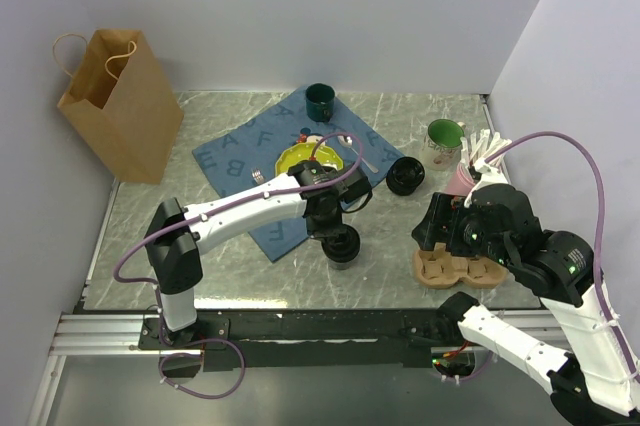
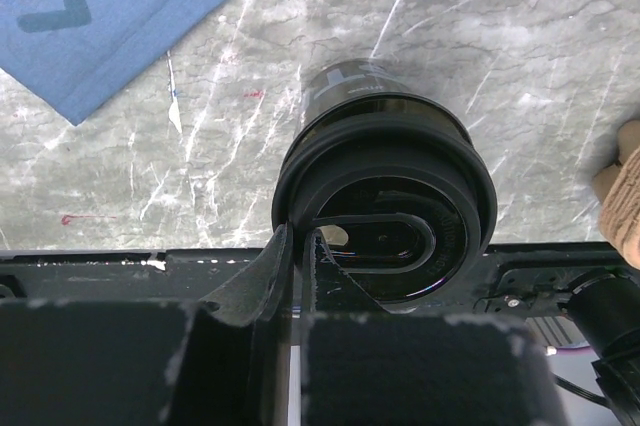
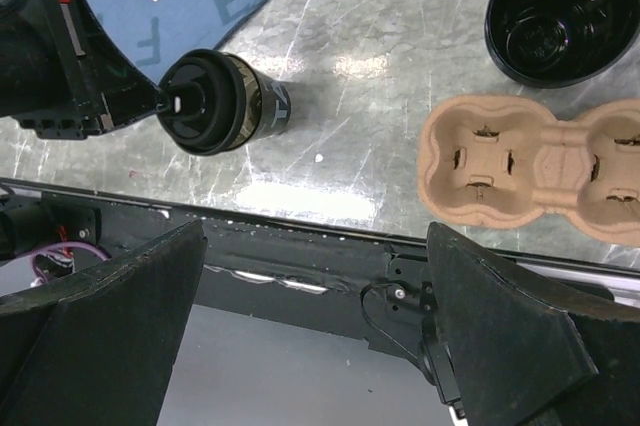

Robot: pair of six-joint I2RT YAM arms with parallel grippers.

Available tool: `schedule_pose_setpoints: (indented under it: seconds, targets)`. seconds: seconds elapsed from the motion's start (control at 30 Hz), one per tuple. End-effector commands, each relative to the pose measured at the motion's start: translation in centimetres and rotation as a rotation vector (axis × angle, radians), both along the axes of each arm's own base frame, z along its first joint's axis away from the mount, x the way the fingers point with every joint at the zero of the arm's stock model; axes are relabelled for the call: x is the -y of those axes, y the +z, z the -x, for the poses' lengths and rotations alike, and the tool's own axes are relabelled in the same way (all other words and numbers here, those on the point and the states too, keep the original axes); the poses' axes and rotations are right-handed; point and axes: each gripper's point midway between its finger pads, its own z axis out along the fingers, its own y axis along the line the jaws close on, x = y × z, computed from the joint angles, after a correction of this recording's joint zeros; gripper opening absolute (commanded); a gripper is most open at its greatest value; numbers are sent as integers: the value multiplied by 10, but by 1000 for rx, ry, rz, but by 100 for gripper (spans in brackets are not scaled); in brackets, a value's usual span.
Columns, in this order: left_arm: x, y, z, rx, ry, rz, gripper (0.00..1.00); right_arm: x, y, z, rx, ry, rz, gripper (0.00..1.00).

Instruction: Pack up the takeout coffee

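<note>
A black takeout coffee cup (image 1: 342, 245) with a round black lid stands on the marble table just off the blue cloth's near corner. My left gripper (image 2: 297, 242) reaches down onto it, its fingers shut together over the lid. In the right wrist view the same cup (image 3: 222, 102) shows white lettering on its side. A second black cup (image 1: 405, 176), its top open, sits further back right. My right gripper (image 3: 330, 306) hangs open over the table's near edge, beside the brown pulp carrier (image 3: 535, 171), with nothing between its fingers.
A brown paper bag (image 1: 115, 101) stands at the back left. The blue lettered cloth (image 1: 245, 151) carries a yellow plate (image 1: 306, 158) and a dark green mug (image 1: 321, 99). A white mug with green inside (image 1: 444, 141) and a pink cup (image 1: 462, 178) stand at the right.
</note>
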Motion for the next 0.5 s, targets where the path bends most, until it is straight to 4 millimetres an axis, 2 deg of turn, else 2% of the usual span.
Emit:
schedule_pose_setpoints:
  seconds: [0.0,0.33,0.47]
  targets:
    - [-1,-5,5,-6,-15,-14,8,-4,4,-8,31,-8,-22,99]
    - [13,-6,4,-2,-41,17,10,-2,5,-7,33,-11,-16,99]
    - [10,-13,7,-21,-41,-7,11,-1,6,-6,38,-12,-17,99]
